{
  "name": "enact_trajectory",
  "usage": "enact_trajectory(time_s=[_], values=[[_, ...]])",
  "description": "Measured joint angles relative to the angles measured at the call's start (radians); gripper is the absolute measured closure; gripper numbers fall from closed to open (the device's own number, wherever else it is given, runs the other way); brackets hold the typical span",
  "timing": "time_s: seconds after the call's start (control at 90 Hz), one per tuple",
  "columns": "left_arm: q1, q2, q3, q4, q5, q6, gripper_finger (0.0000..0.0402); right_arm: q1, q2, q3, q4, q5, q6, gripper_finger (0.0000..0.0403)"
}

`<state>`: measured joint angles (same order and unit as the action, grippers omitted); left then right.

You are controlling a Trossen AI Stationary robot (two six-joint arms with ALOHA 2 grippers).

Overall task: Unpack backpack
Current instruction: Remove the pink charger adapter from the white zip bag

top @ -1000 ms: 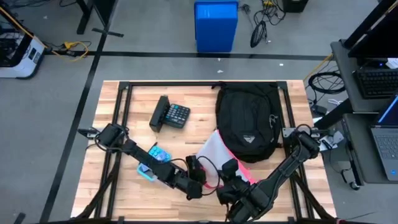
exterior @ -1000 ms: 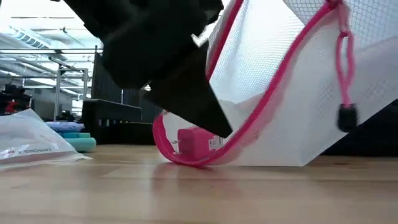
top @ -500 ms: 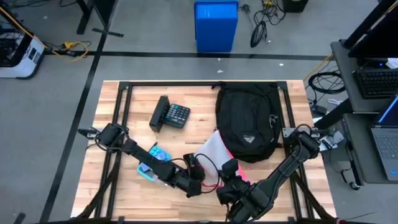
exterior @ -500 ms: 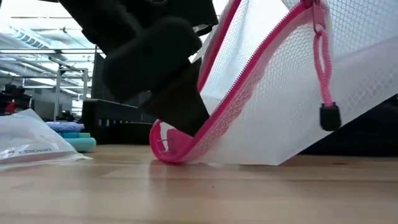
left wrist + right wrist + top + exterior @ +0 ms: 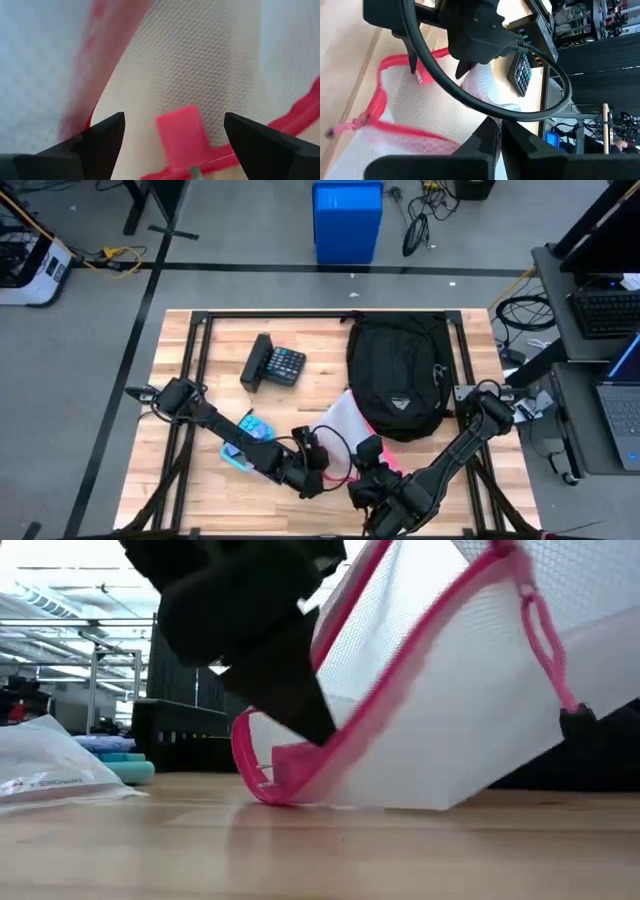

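- Currently the backpack point(image 5: 398, 375) lies flat at the far right of my surface point(image 5: 215, 370), logo patch facing up.
- Calculator point(image 5: 274, 365) sits to its left, well apart; a teal packet point(image 5: 247, 442) lies under my left arm, and a clear plastic bag point(image 5: 50, 775) shows at the low view's left.
- White mesh pouch point(image 5: 480, 720) with pink zipper edge sits just in front of the backpack, mouth open and propped up off the wood; a pink plug-in charger lies inside.
- My left gripper point(image 5: 172, 137) has its fingers spread wide, reaching into the pouch mouth with the pink charger between them, not touching it.
- My right gripper point(image 5: 496, 137) has its fingers pinched together on the pouch's mesh edge, holding it up.
- Room behind: grey floor, blue bin point(image 5: 347, 220), cables, a desk with laptop at right.
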<state>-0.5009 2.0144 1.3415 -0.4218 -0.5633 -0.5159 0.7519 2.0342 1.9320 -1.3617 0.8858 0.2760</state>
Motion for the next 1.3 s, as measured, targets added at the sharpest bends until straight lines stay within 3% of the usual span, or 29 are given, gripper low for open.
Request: enact_trajectory(time_s=[0.344,0.933,1.3], values=[[0.003,0.000,-0.010,0.040,0.097,-0.079,0.0073,0.000,0.000,0.000,0.000,-0.002,0.000,0.0403],[0.030,0.060,-0.017,0.097,0.145,-0.078,0.0075,0.000,0.000,0.000,0.000,-0.002,0.000,0.0403],[0.043,0.071,-0.017,0.117,0.137,-0.045,0.0179,0.000,0.000,0.000,0.001,0.001,0.000,0.0403]])
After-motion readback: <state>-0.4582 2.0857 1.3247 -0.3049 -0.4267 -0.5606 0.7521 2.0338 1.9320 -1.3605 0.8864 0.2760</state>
